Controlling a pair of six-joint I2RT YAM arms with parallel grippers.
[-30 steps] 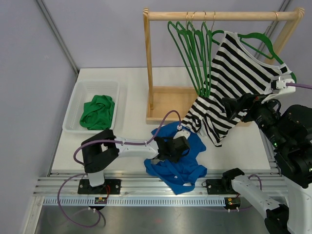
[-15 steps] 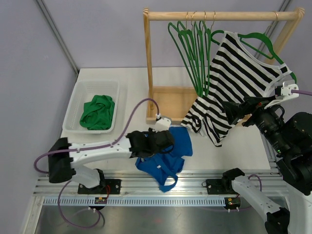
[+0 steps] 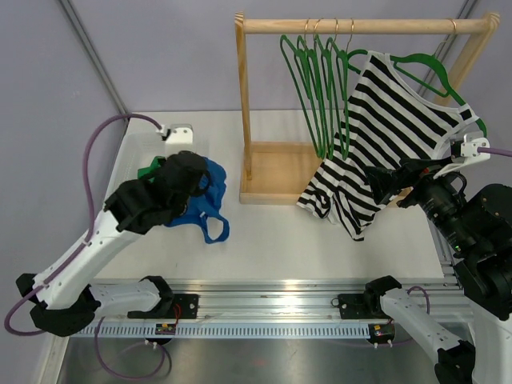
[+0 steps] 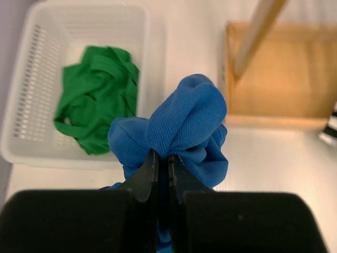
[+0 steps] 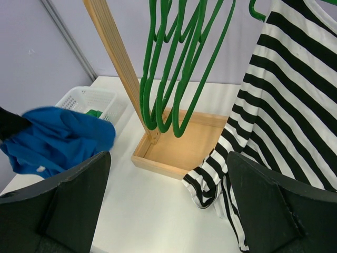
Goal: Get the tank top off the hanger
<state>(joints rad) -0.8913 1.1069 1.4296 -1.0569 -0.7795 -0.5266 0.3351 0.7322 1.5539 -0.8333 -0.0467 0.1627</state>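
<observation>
My left gripper (image 3: 186, 178) is shut on a bunched blue tank top (image 3: 210, 192) and holds it in the air over the right edge of the white basket (image 3: 136, 148). In the left wrist view the blue cloth (image 4: 184, 121) is pinched between the closed jaws (image 4: 162, 154). A black-and-white striped top (image 3: 384, 136) hangs slanted on a green hanger (image 3: 432, 68) on the wooden rack (image 3: 360, 26), its hem reaching the table. My right gripper (image 3: 384, 182) is open and empty in front of the striped top (image 5: 295, 105), not touching it.
The basket (image 4: 31, 68) holds a green garment (image 4: 95, 100). Several empty green hangers (image 3: 316, 88) hang on the rack, above its wooden base tray (image 3: 276, 168). The blue top also shows at the left of the right wrist view (image 5: 52, 139).
My left arm has lifted the blue tank top off the table's front middle and carried it up and left to the basket. The right arm and striped top have stayed nearly still.
</observation>
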